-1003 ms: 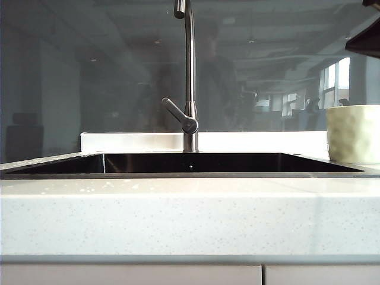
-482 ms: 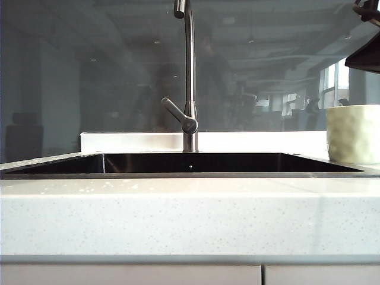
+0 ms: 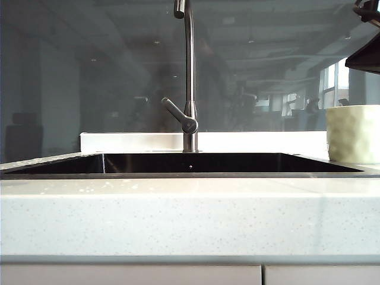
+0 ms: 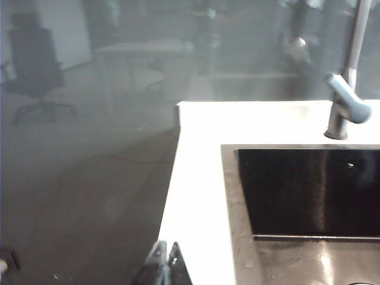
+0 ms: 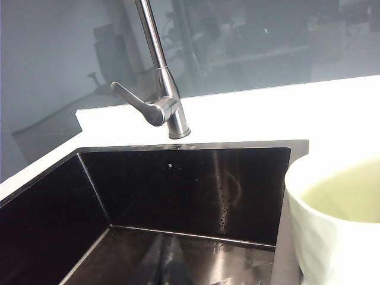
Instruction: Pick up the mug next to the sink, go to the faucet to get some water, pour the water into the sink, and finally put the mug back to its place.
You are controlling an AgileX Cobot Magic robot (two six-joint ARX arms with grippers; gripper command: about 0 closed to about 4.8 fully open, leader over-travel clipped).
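The pale cream-green, dimpled ceramic mug stands on the light speckled stone counter, just beside the right rim of the wide, dark-walled rectangular sink. The tall brushed-metal gooseneck faucet, its grey lever angled sideways, rises behind the basin's far edge. The right gripper, jaws closed on nothing, hangs above the sink's right end, close to the mug's smooth rim. The left gripper, nearly closed, sits off the counter's left edge. Judging from this, any grasp requires opening the right jaws first, then closing squarely on the mug's wall or handle; glazed ceramic likely slips under a light pinch.
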